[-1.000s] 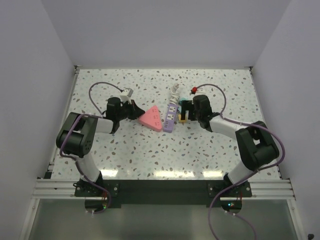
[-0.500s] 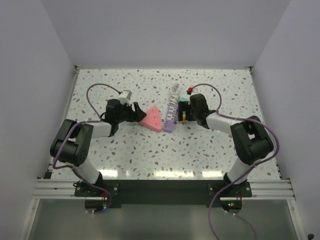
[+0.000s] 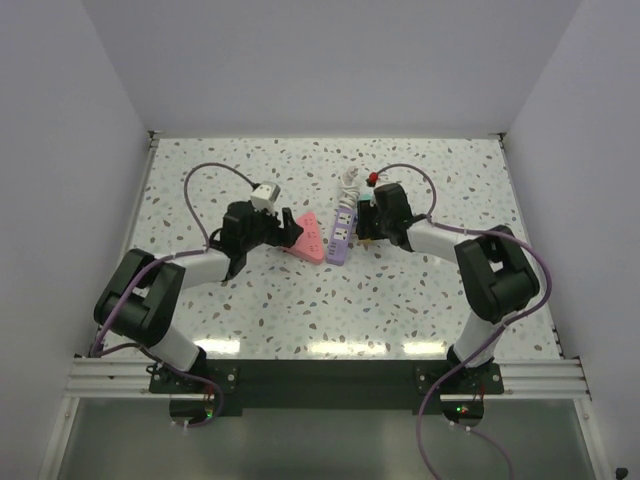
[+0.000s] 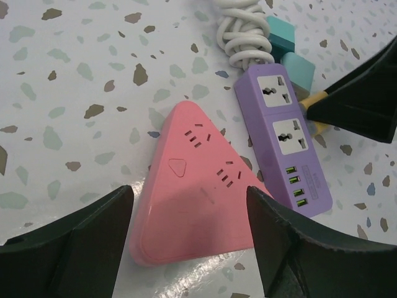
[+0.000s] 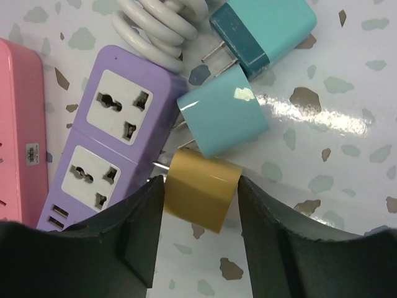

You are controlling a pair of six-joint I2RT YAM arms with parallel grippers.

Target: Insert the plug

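We log the right pincer [image 5: 201, 186] pinching the yellow plug [image 5: 200, 197] by its two sides. The plug lies flat on the speckled surface [image 5: 322, 161], outside any socket, at 3 o'clock of the purple power strip [image 5: 105, 149]; its prongs point to about 9 o'clock toward the strip, and a teal plug [image 5: 223, 118] touches it at 12 o'clock. The left pincer [image 4: 189, 205] is spread, above the left edge of the pink triangular socket block [image 4: 198, 186], which from overhead sits just beside the strip at its 9 o'clock.
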